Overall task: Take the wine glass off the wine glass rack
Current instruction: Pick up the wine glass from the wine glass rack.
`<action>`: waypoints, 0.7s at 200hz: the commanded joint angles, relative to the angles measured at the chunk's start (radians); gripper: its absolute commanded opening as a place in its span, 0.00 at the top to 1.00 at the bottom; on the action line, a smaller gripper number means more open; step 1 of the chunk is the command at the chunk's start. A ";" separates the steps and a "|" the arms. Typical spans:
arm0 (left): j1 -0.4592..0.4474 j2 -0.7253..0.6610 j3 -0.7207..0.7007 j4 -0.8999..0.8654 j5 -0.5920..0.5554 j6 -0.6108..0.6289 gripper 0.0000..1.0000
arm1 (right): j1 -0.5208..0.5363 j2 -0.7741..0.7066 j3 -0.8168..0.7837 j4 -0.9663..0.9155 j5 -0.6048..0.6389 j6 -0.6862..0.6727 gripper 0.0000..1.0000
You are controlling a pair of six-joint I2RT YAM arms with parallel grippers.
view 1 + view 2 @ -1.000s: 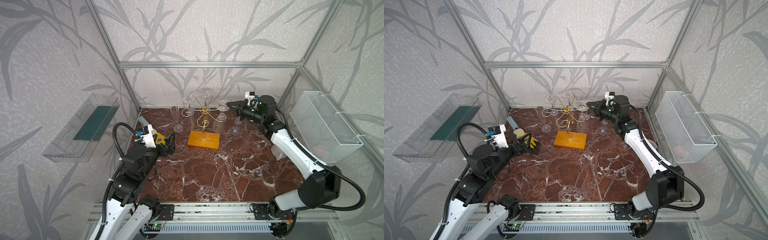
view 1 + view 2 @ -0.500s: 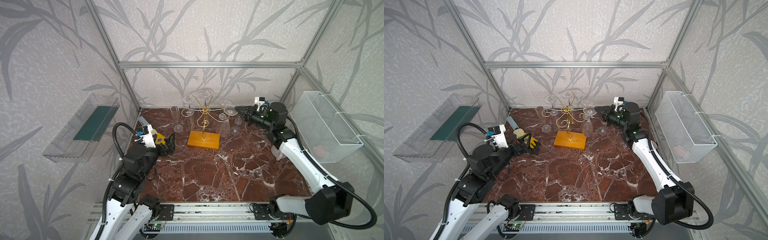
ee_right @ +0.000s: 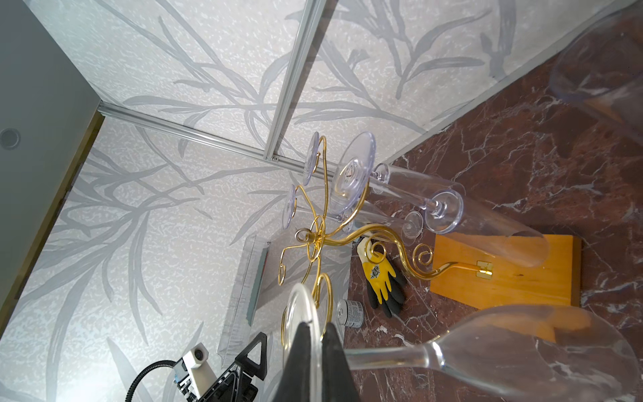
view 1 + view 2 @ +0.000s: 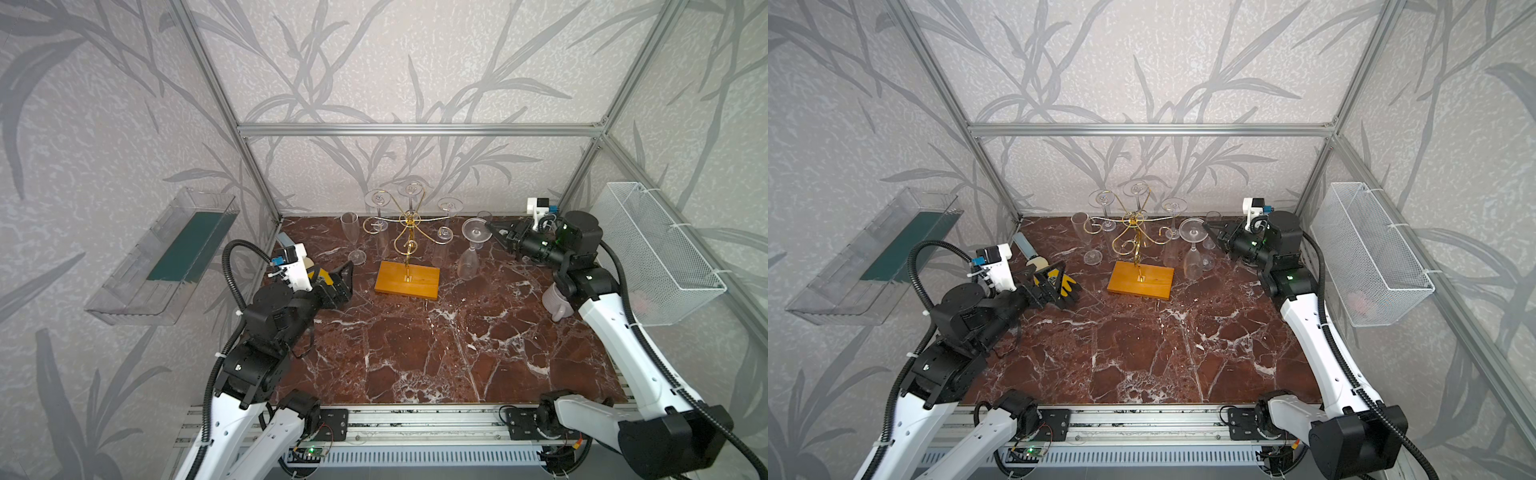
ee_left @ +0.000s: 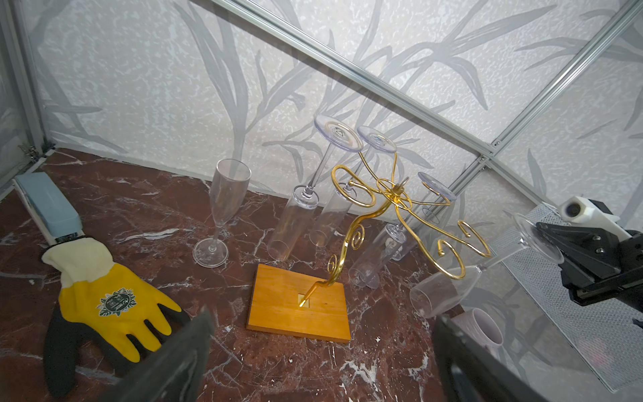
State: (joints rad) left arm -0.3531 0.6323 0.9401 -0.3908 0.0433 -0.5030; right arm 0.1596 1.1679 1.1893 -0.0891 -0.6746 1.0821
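Marble, dark red with white veins, makes up the tabletop (image 4: pixel 415 357). On the far left wall hangs a clear plastic tray (image 4: pixel 137 286). The left gripper (image 4: pixel 1064 284) sits high near a yellow-and-black work glove (image 5: pixel 114 306), its jaws spread wide and holding nothing.

Next along, a clear upright champagne flute (image 4: pixel 351 237) stands on the marble. It is just beside the wine glass rack (image 4: pixel 409 232), a gold wire stand with curled arms on a rectangular orange-yellow wooden base (image 4: pixel 408 279). Several clear flutes (image 5: pixel 288 226) hang upside down from its arms.

To the rack's right is the wine glass (image 4: pixel 468 259), clear and stemmed. It hangs tilted, bowl down and round foot up, just beside the nearest curl and, as far as I can make out, clear of it. The right gripper (image 4: pixel 489 226) is clenched on the rim of that foot. Under its arm sits a pale mug (image 4: pixel 555 301), and a white wire mesh basket (image 4: pixel 660 253) is mounted on the right wall.
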 commanded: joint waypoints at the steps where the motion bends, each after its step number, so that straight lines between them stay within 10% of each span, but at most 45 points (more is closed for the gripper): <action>1: 0.003 0.019 0.060 0.006 0.075 -0.053 0.03 | -0.002 -0.041 0.121 -0.090 -0.028 -0.211 1.00; 89: 0.003 0.148 0.182 0.102 0.358 -0.170 0.05 | 0.021 -0.195 0.228 -0.185 0.035 -0.795 1.00; 140: -0.003 0.243 0.201 0.264 0.567 -0.222 0.07 | 0.222 -0.282 0.156 -0.204 0.156 -1.206 1.00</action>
State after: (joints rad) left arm -0.3531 0.8455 1.1179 -0.2558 0.4530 -0.6746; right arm 0.2939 0.9024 1.3590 -0.3134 -0.5877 0.1581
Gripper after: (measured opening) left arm 0.935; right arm 0.075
